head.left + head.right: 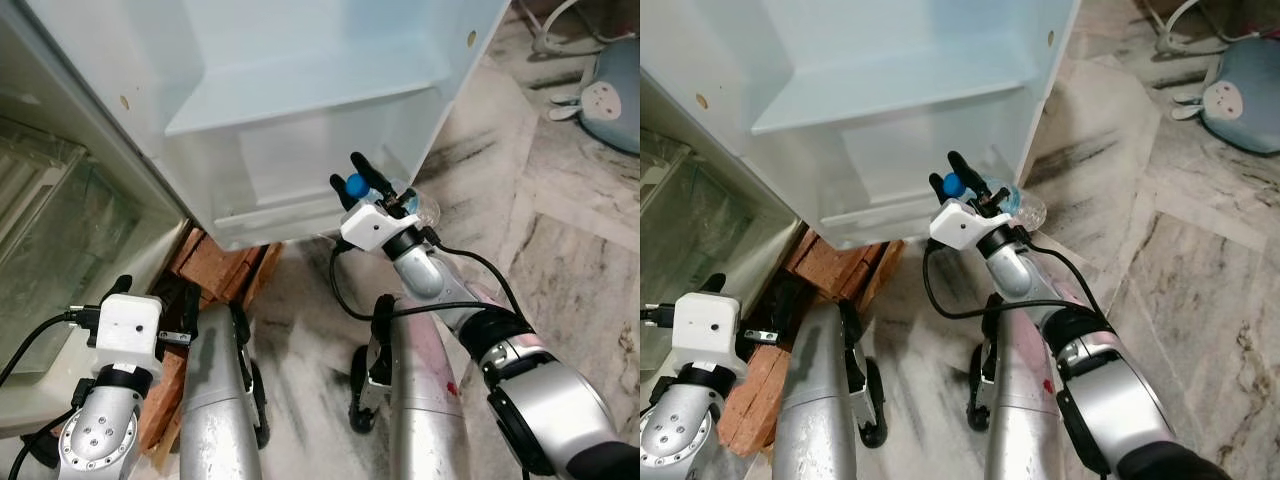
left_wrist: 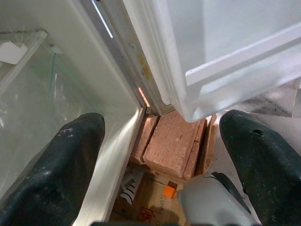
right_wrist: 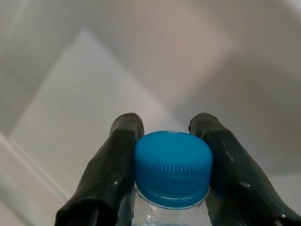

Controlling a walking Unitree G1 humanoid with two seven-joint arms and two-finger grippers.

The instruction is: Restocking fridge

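While the fridge door (image 1: 300, 110) stands open, the right gripper (image 1: 358, 185) holds a water bottle (image 1: 415, 208) up at the door's lowest shelf (image 1: 300, 200).

Its two black fingers (image 3: 110, 174) are clamped on either side of the bottle's blue cap (image 3: 173, 168), the clear body lying back along the wrist and just beside the door's lower corner, above the marble floor (image 1: 560, 250). The shelf above it (image 1: 300, 90) is a pale ledge across the inside of the door. Down low at the robot's left side hangs the left gripper (image 2: 164, 160), fingers well apart and gripping nothing, near the fridge's glass-fronted drawer (image 1: 50, 250) and the red bricks (image 2: 171, 146) propping the cabinet. A grey soft toy (image 1: 610, 95) lies on the floor far off to the right.
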